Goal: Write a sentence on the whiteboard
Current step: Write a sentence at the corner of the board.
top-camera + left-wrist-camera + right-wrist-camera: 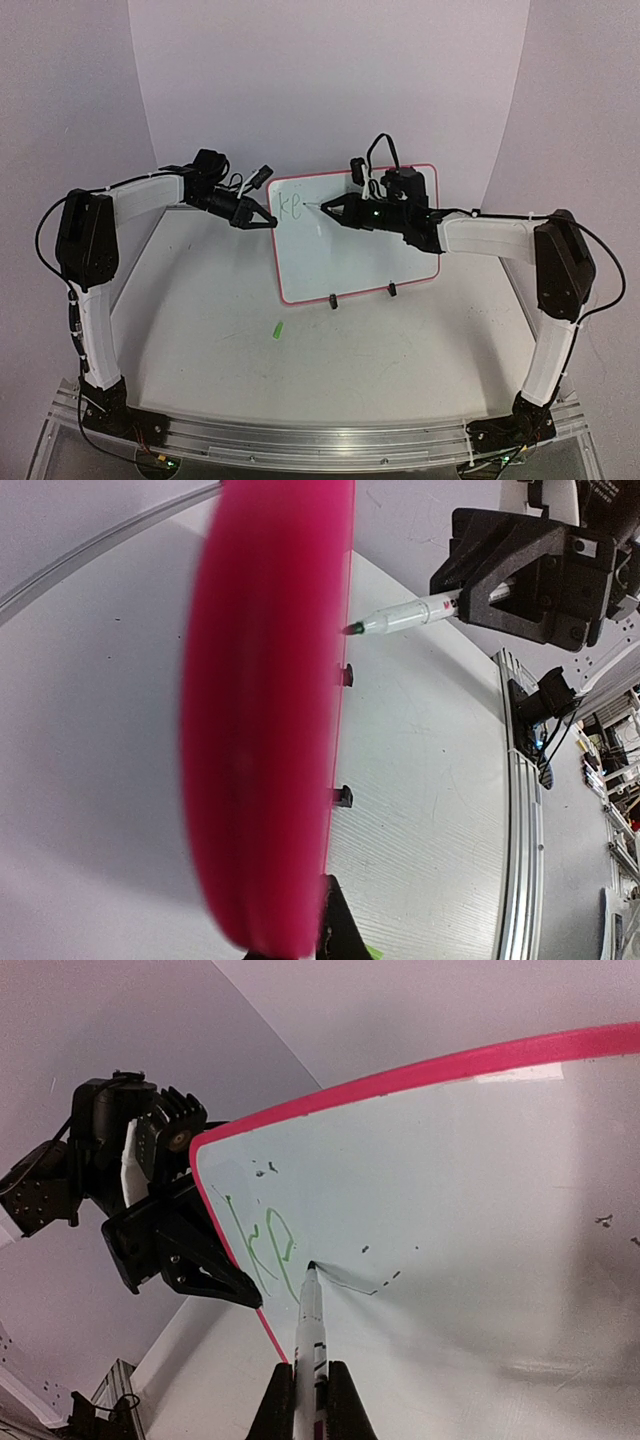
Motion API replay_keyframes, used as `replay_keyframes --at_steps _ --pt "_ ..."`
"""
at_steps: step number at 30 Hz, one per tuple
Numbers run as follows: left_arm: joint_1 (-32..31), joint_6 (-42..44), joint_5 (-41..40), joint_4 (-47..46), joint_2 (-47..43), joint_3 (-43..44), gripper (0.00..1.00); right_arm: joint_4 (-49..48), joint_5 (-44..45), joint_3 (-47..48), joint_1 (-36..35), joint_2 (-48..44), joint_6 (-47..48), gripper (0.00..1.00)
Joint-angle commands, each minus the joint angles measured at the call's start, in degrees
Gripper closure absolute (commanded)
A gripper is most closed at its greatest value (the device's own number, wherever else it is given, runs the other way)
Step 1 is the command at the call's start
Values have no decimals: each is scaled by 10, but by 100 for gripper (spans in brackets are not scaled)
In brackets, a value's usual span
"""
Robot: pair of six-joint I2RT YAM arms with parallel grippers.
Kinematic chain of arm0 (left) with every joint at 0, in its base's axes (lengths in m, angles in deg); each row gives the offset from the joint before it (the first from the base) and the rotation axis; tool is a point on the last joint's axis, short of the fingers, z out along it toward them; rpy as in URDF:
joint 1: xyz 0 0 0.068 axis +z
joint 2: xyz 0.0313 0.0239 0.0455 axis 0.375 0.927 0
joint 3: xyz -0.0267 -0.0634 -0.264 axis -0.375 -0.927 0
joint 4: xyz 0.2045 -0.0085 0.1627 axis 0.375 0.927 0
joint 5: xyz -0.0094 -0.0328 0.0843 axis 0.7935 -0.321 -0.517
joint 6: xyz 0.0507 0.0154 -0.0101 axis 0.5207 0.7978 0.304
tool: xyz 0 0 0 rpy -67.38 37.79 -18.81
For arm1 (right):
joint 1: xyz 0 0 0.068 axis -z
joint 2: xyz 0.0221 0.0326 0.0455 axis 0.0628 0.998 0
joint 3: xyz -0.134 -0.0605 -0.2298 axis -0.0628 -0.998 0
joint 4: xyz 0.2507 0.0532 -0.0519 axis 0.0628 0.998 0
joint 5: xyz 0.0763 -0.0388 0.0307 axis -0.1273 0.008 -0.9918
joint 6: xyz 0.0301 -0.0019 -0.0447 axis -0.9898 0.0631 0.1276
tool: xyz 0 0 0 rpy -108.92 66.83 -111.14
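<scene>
The whiteboard (pixel 360 250) stands tilted on two black clip feet (pixel 333 300) mid-table, with green letters (pixel 290 206) at its upper left. My left gripper (pixel 265 218) is shut on the board's left rim; in the left wrist view the pink rim (pixel 265 730) fills the middle and one black finger (pixel 342 925) shows on the board's front side. My right gripper (pixel 335 210) is shut on a green marker (pixel 312 1330), whose tip touches the board (pixel 450 1180) just right of the letters (pixel 262 1240). The marker also shows in the left wrist view (pixel 405 615).
A green marker cap (pixel 277 329) lies on the table in front of the board's lower left corner. A metal rail (pixel 300 435) runs along the near edge. The white backdrop curves up close behind the board.
</scene>
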Motion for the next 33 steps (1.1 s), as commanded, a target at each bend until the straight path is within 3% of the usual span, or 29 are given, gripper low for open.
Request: replay_keyframes --at_steps 1,16,33 --pt "-2 22 -27 -5 -32 -5 100 -13 16 17 4 12 -6 100" --pt "-2 22 -27 -4 -33 -4 100 -13 61 -15 11 -29 0 100" --pt "-2 23 -26 -4 -33 -5 100 -13 51 32 14 -4 4 100"
